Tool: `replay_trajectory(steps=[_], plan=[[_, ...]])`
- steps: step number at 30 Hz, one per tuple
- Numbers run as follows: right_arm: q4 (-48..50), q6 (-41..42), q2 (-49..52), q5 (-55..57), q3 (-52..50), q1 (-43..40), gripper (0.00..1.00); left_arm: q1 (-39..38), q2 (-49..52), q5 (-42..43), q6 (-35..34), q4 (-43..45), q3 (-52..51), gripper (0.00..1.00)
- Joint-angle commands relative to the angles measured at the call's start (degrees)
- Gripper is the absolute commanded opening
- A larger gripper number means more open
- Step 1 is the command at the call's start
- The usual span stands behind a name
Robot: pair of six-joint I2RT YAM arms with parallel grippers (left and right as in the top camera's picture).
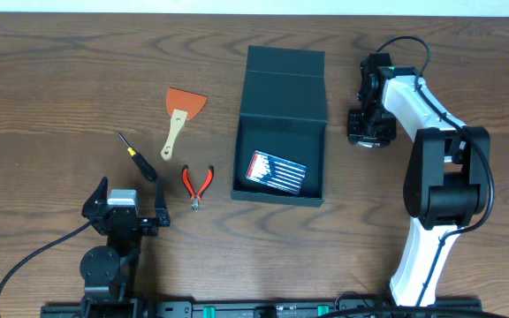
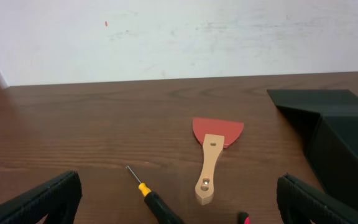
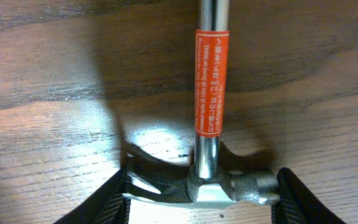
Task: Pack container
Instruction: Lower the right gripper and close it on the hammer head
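The table (image 1: 51,79) offered open wood in front of and right of the container (image 1: 277,146), which lay mid-table, flap thrown back. It was probably light, stiff card, best held by its side walls. The left pincer (image 1: 131,196) gaped fully, empty. The right pincer (image 3: 201,199) straddled the hammer (image 3: 211,93) head, half-spread; a firm grip could not be confirmed.

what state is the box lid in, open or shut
Open. The lid of the container lies folded back on the far side, and the overhead view looks straight inside, where a striped packet lies.
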Motion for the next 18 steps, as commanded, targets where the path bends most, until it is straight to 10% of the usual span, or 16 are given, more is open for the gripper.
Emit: replay_trajectory(steps=[1,18], plan=[[-0.04,0.37,2.91,2.40,-0.66,-0.90,0.40,0.09,-0.35,0.55,0.83,-0.87,-1.55,0.99],[-0.20,0.15,2.91,2.38,-0.66,-1.01,0.18,0.09,-0.35,0.55,0.83,-0.87,-1.55,0.99]])
